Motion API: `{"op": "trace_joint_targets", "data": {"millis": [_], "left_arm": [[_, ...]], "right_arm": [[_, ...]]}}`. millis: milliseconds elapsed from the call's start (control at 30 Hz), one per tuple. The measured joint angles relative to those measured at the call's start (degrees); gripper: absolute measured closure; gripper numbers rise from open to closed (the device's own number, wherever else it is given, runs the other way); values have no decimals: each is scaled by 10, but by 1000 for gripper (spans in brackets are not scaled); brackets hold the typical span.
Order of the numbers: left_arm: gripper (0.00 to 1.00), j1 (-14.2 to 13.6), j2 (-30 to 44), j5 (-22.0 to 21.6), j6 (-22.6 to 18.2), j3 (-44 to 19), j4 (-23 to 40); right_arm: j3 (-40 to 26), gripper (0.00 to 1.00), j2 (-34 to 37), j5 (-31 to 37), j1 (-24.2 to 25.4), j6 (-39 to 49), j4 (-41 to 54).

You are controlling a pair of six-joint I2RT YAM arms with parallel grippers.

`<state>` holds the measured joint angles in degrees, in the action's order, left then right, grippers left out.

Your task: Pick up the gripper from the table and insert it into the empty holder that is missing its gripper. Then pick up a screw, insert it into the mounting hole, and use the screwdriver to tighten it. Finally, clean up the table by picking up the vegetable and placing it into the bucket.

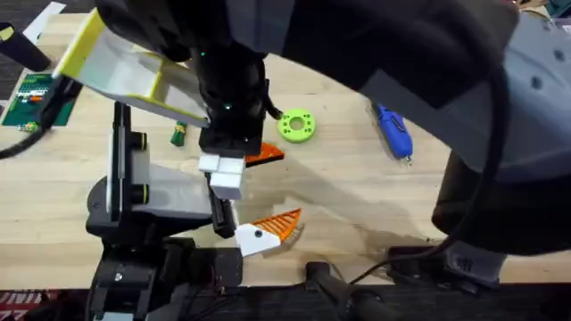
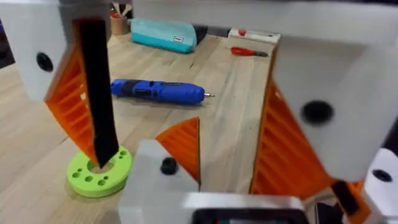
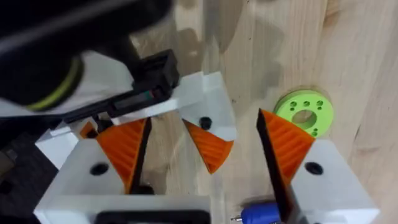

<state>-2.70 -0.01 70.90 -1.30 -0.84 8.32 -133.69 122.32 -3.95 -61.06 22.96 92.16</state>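
A large dark blurred arm nearest the overhead camera hides much of the far surface (image 1: 357, 205). Below it, a small orange ribbed fingertip of the right hand (image 1: 234, 152) shows mid-surface. That hand's fingers (image 3: 283, 146) are spread, grasping nothing. The left hand (image 2: 180, 149) is also released. The blue pen-shaped screwdriver (image 1: 393, 132) lies far right. The small dark green vegetable (image 1: 178, 134) shows left, partly hidden.
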Motion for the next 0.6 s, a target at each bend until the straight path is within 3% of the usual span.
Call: {"op": "trace_joint_targets", "data": {"millis": [233,600], "left_arm": [[17,0,0,0,0,0,0],[17,0,0,0,0,0,0]], "right_arm": [[0,6,0,0,10,-2,0],[-8,5,-12,-21,79,-6,-7]]}}
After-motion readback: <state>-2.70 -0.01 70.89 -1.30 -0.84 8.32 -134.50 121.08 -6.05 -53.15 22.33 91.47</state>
